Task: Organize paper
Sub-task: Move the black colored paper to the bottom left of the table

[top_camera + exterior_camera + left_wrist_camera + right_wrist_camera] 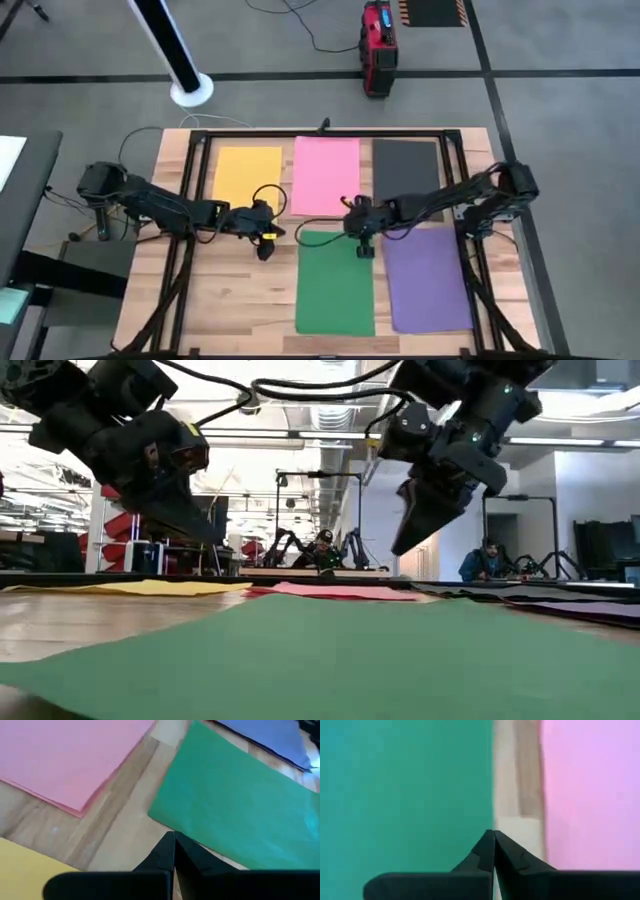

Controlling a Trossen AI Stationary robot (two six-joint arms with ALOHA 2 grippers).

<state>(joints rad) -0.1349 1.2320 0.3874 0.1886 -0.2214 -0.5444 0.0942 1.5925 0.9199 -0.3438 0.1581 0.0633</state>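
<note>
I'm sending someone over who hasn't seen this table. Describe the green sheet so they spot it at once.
Start at the wooden table, where five coloured sheets lie flat in two rows. The green sheet is in the row of two, beside the purple sheet. It is the only green one, below the pink sheet.

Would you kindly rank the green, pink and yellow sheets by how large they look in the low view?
1. green sheet, though it lies nearest the camera.
2. pink sheet and yellow sheet: both thin far strips, too alike to rank.
</note>
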